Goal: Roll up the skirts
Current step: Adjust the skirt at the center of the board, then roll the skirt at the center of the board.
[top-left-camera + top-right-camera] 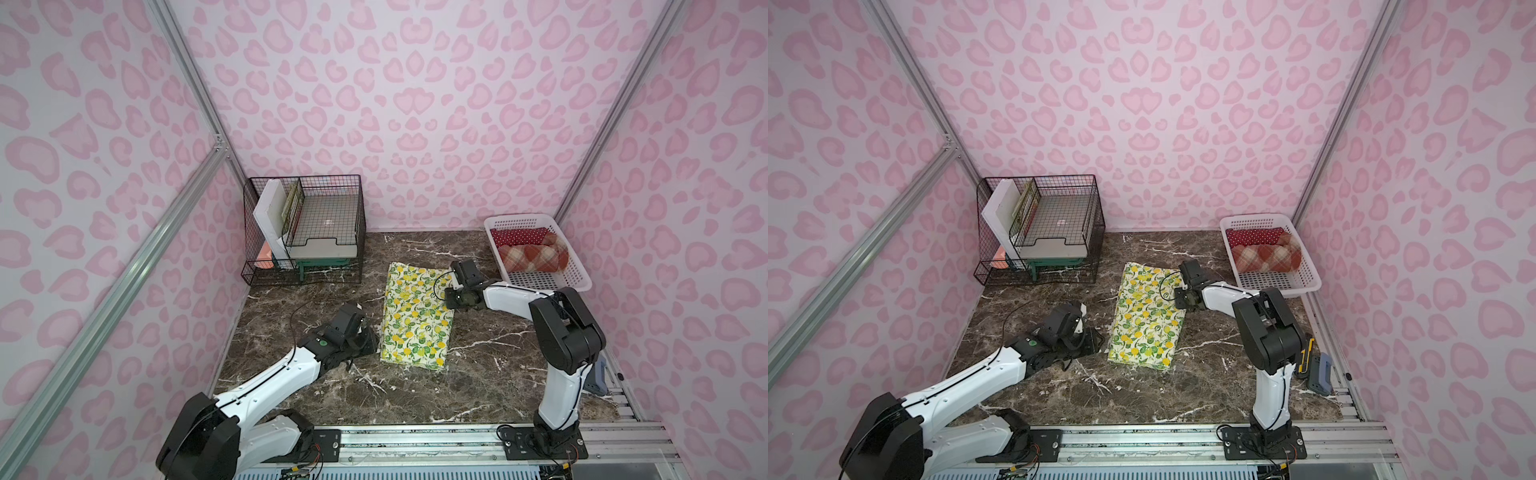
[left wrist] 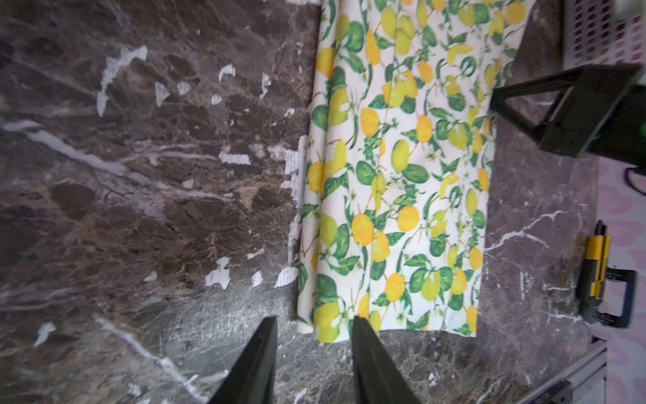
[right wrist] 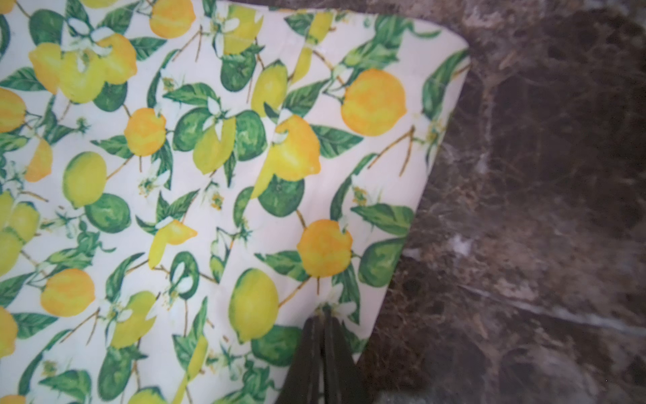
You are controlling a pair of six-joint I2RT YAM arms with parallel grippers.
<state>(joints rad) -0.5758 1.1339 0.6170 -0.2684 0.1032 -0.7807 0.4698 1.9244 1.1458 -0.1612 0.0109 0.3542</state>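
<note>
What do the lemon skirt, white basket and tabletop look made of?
Lemon skirt: thin matte cloth, lying flat with soft creases. White basket: likely moulded plastic, perforated walls. Tabletop: dark marble look, possibly a printed film; white scuffed patches show.

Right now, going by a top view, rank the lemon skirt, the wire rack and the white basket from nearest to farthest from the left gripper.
1. lemon skirt: right beside the left gripper, on its inner side.
2. wire rack: in the back left corner, on the gripper's own side.
3. white basket: in the back right corner, beyond the skirt.
</note>
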